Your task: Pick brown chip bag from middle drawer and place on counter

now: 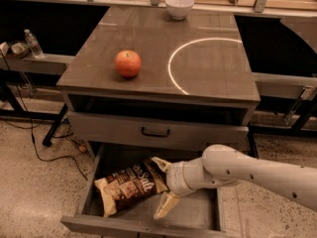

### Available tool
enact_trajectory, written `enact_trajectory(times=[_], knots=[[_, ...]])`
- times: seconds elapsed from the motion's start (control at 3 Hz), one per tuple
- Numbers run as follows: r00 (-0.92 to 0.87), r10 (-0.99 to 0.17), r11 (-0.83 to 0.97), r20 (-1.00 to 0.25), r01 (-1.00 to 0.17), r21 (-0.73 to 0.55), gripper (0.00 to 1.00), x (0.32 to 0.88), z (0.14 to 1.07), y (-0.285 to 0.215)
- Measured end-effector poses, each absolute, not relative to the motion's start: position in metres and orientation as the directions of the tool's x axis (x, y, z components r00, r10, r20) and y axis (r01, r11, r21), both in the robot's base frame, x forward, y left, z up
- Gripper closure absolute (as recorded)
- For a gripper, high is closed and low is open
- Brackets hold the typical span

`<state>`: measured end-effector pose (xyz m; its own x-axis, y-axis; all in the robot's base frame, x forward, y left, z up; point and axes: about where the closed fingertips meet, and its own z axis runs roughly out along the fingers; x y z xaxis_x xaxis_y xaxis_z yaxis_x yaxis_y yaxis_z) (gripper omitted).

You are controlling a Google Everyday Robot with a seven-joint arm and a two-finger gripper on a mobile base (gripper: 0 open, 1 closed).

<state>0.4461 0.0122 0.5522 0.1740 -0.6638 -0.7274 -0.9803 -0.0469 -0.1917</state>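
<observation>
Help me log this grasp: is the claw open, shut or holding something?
Claw: open, down in the middle drawer, fingers spread at the brown chip bag's right end, holding nothing.

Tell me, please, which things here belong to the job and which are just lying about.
Job: brown chip bag, middle drawer, counter, gripper (open, in the drawer at the bag's right end).
Lying about: apple and white bowl on the counter, water bottle at left.
</observation>
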Motion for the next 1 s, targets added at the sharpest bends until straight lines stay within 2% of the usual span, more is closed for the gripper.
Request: enact_trajectory(times=[0.33, 1.0], knots=[[0.180, -0.621, -0.017, -0.763, -0.976, -0.216, 0.00, 0.462, 0.516, 0.031], [0.173, -0.618, 0.086, -0.767, -0.955, -0.284, 0.00, 0.493, 0.464, 0.061]])
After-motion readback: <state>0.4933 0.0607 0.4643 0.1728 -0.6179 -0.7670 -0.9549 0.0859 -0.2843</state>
